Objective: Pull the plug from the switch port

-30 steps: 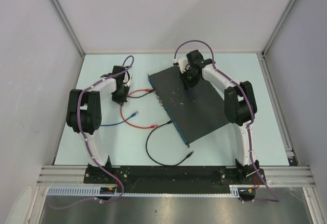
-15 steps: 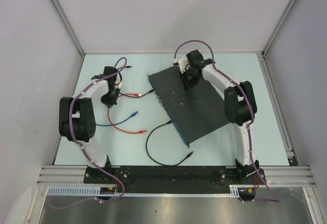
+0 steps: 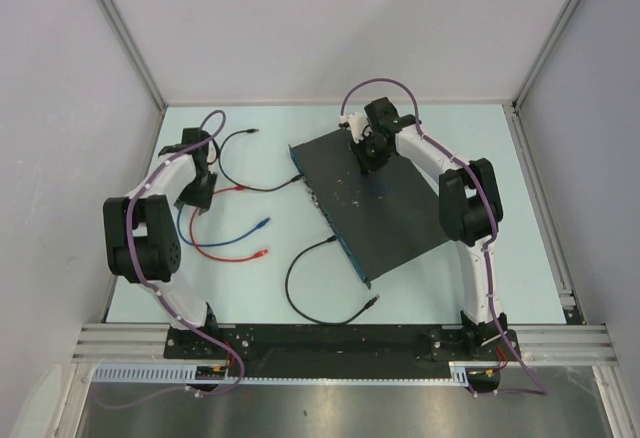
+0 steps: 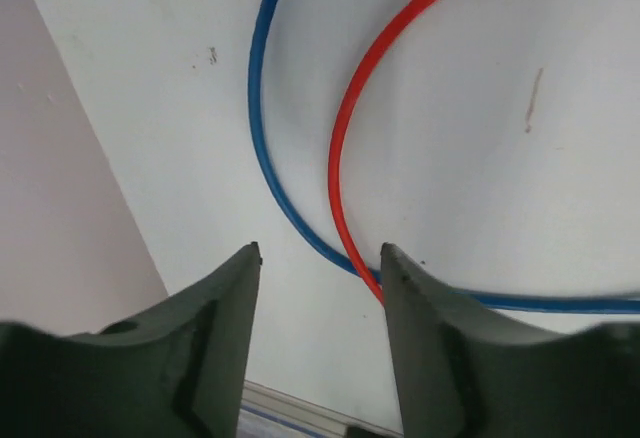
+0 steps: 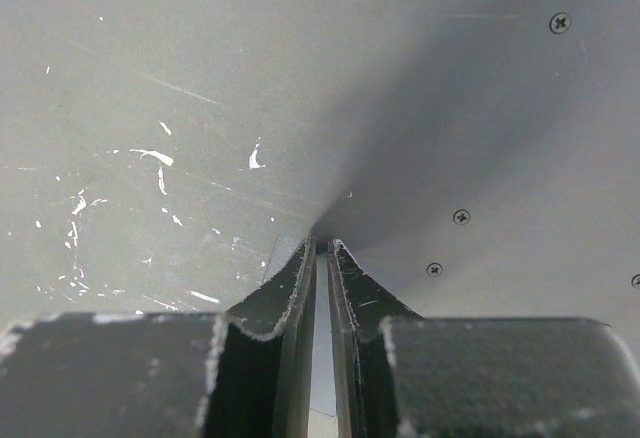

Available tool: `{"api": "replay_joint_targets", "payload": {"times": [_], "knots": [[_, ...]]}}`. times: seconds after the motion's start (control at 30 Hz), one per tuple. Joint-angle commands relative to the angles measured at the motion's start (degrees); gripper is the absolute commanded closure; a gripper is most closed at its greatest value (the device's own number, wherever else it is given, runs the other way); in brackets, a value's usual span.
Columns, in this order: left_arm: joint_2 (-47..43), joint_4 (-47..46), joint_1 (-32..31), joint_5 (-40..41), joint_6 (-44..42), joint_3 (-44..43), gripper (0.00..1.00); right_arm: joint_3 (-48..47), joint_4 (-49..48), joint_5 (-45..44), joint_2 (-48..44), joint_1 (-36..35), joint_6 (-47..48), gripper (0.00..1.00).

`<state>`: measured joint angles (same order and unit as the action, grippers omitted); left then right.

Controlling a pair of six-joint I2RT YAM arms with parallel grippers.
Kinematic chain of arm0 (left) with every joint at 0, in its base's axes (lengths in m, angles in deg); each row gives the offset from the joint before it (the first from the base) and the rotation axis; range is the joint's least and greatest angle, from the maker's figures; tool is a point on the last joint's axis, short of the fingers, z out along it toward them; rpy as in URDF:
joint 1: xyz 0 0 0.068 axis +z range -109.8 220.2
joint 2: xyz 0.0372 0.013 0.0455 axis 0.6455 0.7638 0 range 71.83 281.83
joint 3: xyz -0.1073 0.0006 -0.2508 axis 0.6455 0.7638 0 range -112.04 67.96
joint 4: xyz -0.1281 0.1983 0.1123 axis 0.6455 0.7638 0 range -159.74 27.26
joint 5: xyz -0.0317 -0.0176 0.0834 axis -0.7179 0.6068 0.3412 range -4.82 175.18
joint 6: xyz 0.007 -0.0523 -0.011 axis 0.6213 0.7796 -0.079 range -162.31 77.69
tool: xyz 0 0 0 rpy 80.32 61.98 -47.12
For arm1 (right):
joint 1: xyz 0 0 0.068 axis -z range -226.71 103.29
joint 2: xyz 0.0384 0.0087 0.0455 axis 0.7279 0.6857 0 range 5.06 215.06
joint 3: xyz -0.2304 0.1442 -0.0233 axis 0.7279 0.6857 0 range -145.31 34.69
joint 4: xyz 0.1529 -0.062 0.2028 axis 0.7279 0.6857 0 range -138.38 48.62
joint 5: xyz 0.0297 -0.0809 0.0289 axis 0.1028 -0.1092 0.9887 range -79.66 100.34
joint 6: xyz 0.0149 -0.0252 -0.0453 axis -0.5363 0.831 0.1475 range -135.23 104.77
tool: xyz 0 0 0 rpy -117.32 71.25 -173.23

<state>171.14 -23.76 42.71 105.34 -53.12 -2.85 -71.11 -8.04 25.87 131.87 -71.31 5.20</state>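
The left gripper (image 4: 320, 258) has its jaws spread with nothing between them. Through the gap the wrist view shows bare table with a red cable (image 4: 345, 138) and a blue cable (image 4: 258, 108) curving side by side; the red one crosses over the blue just beside the right finger. From above, this gripper (image 3: 192, 198) hangs over the far left part of the table (image 3: 530, 208), well apart from the switch (image 3: 385, 203).

The right gripper (image 5: 322, 243) has its fingers drawn almost together, only a thin slit between them and nothing in it. The tips point down at the scuffed, speckled top of the switch (image 5: 200, 78); whether they touch it I cannot tell. In the top view this gripper (image 3: 373, 168) sits over the far end of the switch.

The switch lies slantwise right of the table's middle, its socket edge facing left and toward the arms. One black cable (image 3: 300, 288) loops near the front with one end at that edge; a second black cable (image 3: 262, 186) reaches the switch's far left corner. Whether either is seated in a socket cannot be told. The red cable (image 3: 215, 253) and blue cable (image 3: 235, 233) lie loose on the left, their plug ends clear of the switch.
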Motion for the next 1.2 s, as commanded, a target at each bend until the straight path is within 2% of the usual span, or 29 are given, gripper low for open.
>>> {"api": "replay_joint_targets", "payload": {"times": [0.0,0.03,0.17,0.27,0.3,0.4,0.43,0.53,0.6,0.73,0.9,1.17], "knots": [[-4.47,2.62,-0.83,-3.55,-1.22,-5.38,0.29,3.67,-0.61,0.38,8.81,-2.65,1.02,0.85],[-4.39,3.85,-1.70,-3.99,-2.02,-6.18,0.24,3.67,-0.61,0.47,8.81,-2.56,1.02,0.85],[-6.57,4.13,-6.36,-8.46,-7.90,-9.87,0.27,3.58,-0.52,0.29,8.90,-2.56,0.93,0.86],[-10.35,-1.31,-10.05,-19.68,-11.68,-11.20,0.27,3.58,-0.52,0.38,8.81,-2.47,0.93,0.85],[-11.84,-3.76,-10.84,-27.73,-14.30,-10.24,0.27,3.58,-0.52,0.38,8.90,-2.56,0.93,0.85],[-12.82,-16.32,-12.26,-37.89,-13.55,-6.73,0.27,3.67,-0.52,0.64,8.73,-2.30,0.84,0.86],[-11.78,-22.53,-12.35,-42.18,-12.23,-6.28,0.26,3.67,-0.70,0.90,8.64,-2.21,0.76,0.85],[-5.39,-26.72,-12.35,-47.39,-7.48,-8.55,0.32,3.84,-0.79,1.08,8.46,-2.03,0.67,0.85],[-0.98,-25.42,-12.26,-48.64,-3.97,-12.49,0.35,3.85,-0.70,1.17,8.46,-1.94,0.76,0.86],[8.69,-22.16,-11.47,-57.66,-0.36,-17.25,0.42,3.76,-0.61,1.08,8.63,-2.12,0.76,0.85],[15.47,-25.57,-11.64,-57.00,4.30,-16.91,0.47,3.93,-0.70,0.73,8.46,-2.21,0.76,0.86],[20.48,-26.11,-12.26,-51.36,2.54,-18.31,0.49,4.02,-0.96,0.20,8.64,-2.38,0.58,0.85]]}}
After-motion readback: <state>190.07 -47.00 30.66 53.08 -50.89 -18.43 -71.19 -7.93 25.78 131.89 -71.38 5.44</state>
